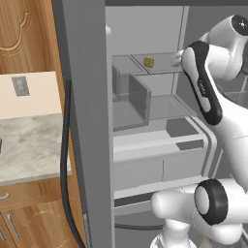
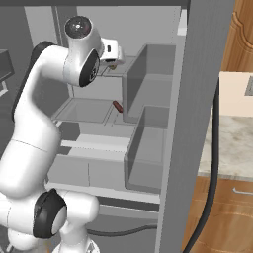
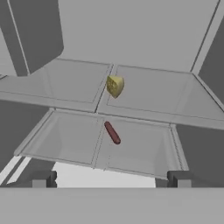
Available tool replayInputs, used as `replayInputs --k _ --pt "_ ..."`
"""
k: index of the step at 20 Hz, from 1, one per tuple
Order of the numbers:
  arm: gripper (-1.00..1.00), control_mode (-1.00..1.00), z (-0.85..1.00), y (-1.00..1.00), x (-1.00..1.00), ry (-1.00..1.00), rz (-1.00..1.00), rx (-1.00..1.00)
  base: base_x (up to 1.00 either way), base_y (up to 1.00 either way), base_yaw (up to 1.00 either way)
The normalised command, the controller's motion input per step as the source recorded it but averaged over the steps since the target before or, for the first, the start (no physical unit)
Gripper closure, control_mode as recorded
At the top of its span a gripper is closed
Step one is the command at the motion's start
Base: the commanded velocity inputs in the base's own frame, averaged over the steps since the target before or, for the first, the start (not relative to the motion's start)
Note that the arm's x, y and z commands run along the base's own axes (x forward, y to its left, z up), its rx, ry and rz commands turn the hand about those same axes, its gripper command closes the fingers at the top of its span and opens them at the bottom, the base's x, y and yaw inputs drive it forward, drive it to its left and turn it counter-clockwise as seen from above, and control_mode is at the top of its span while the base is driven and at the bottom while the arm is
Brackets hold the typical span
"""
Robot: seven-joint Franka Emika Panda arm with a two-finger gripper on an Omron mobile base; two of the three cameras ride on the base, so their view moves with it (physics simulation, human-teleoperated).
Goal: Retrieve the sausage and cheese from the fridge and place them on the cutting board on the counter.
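Step in hand, as I read it: the reach into the open tall grey fridge [image 1: 87, 121] for the first pick — nothing retrieved yet. The end effector [image 3: 111, 178] hangs in front of the shelves with its two dark tips spread wide and nothing between them. The small yellowish-olive wedge of cheese [image 3: 115, 85] sits on the upper grey shelf [image 3: 144, 94], near the seam between the two shelf panels; the short dark-red rod of sausage [image 3: 112, 132] lies on the lower grey shelf [image 3: 70, 140], angled, just below and nearer than the cheese, well apart from it. Both are ahead of the tips, approx. centred in the hand view. Next move prob. calls for advancing and dropping toward one item — the sausage is nearer — and turning the wrist so the tips straddle the rod across its width, not along it. The shelves are flat and bare round both foods, w/ grey door bins to the side. The beige-grey veined marble worktop [image 1: 29, 145] over wooden drawers lies beside the fridge, so the drop-off prob. means backing out and driving over.
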Motion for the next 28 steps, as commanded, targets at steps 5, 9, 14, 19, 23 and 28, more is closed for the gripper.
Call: replayInputs --k 5,9,14,19,23,28 --pt "-1.0 -1.0 0.09 0.0 0.86 0.0 0.04 -0.03 0.0 0.0 0.0" --pt "-1.0 -1.0 0.0 0.0 0.67 0.0 0.08 0.0 0.0 0.0 0.0" --pt "-1.0 -1.0 0.0 0.0 0.67 0.0 0.08 0.0 0.0 0.0 0.0" --pt "-1.0 -1.0 -0.14 0.0 0.33 0.0 0.09 -0.03 0.0 0.0 0.0" --pt "-1.0 -1.0 -0.17 0.0 0.2 0.0 0.09 -0.02 0.0 0.0 0.0" --pt "-1.0 -1.0 -0.11 0.0 0.55 0.0 0.06 -0.02 0.0 0.0 0.0"
